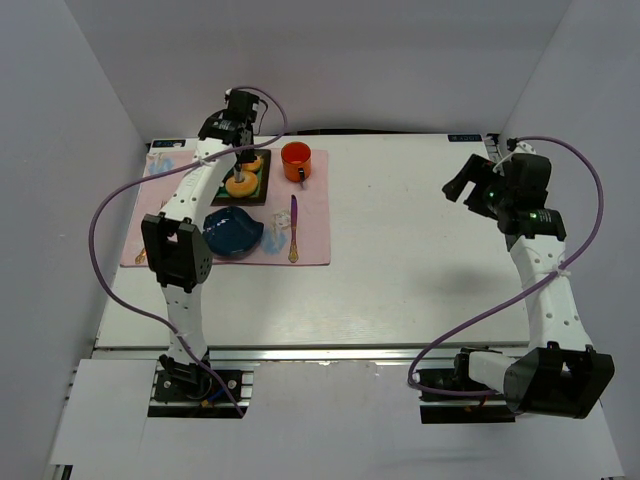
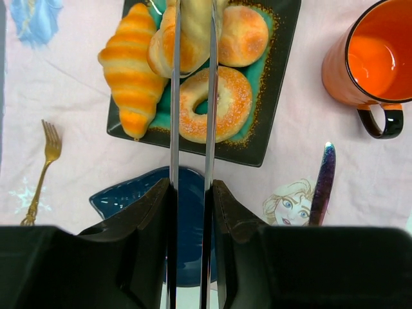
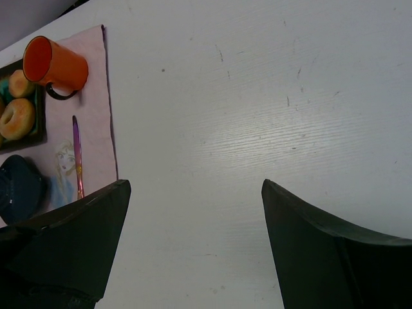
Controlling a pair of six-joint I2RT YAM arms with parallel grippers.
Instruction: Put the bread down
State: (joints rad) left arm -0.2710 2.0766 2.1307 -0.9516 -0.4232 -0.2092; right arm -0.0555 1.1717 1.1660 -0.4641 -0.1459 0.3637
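Observation:
In the left wrist view my left gripper (image 2: 192,187) is shut on a pair of thin metal tongs (image 2: 174,116). The tongs reach forward over a dark tray (image 2: 270,96) with a teal inside. Their tips pinch the bread (image 2: 161,55), a plump golden roll at the tray's far end. Beside it on the tray lie a second roll (image 2: 243,35), a sugared ring pastry (image 2: 228,103) and a striped croissant (image 2: 132,71). From above, the left gripper (image 1: 232,125) hangs over the tray (image 1: 262,195). My right gripper (image 1: 462,185) (image 3: 196,187) is open over bare table, far to the right.
A blue plate (image 2: 129,196) (image 1: 232,232) lies just in front of the tray on a pink mat (image 1: 315,230). An orange mug (image 2: 367,58) (image 1: 296,160) stands to the tray's right. A purple knife (image 2: 322,183) and a gold fork (image 2: 42,174) lie on the mat.

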